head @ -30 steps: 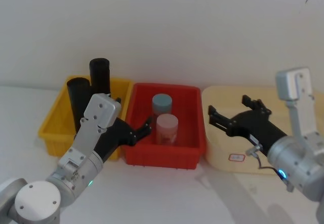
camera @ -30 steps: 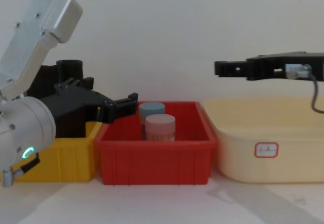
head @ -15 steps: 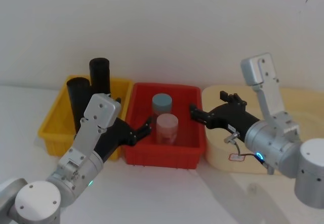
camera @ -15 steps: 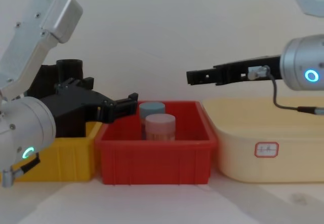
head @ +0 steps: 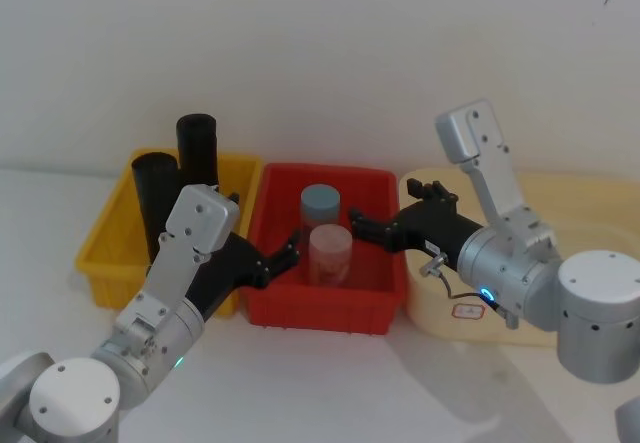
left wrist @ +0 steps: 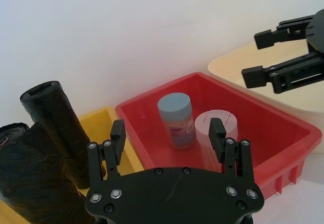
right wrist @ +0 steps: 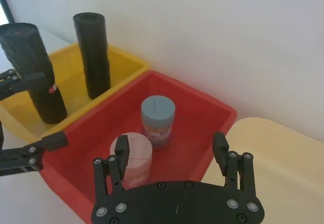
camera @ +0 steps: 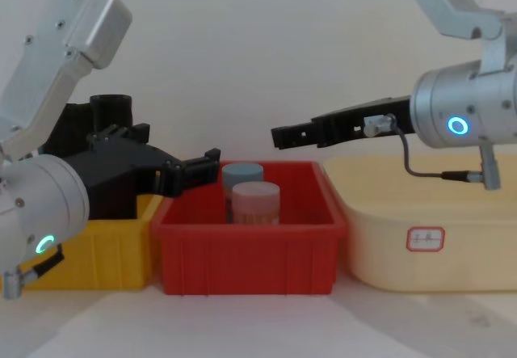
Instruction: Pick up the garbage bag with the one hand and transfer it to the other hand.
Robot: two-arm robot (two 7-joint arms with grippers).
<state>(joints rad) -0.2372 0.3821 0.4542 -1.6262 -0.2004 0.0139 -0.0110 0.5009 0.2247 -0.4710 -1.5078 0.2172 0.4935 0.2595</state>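
The garbage bag (head: 153,195), a thick lumpy black roll (right wrist: 26,62), stands upright in the yellow bin (head: 97,261), at its front. My left gripper (head: 262,225), on the teal-ringed arm, hovers open just right of the bag, over the edge between the yellow and red bins (camera: 178,152). One of its fingers crosses in front of the bag in the right wrist view; nothing is held. My right gripper (head: 385,213), on the blue-ringed arm, is open and empty above the red bin's right side (camera: 281,136), its fingertips pointing toward the left gripper.
A slimmer smooth black roll (head: 197,151) stands behind the bag in the yellow bin. The red bin (head: 320,313) holds a blue-lidded jar (head: 320,203) and a pink jar (head: 330,253). A cream bin (head: 430,303) sits to the right. A white wall stands close behind.
My right gripper has swung left, from above the cream bin to above the red bin. The left arm and the bag have not moved.
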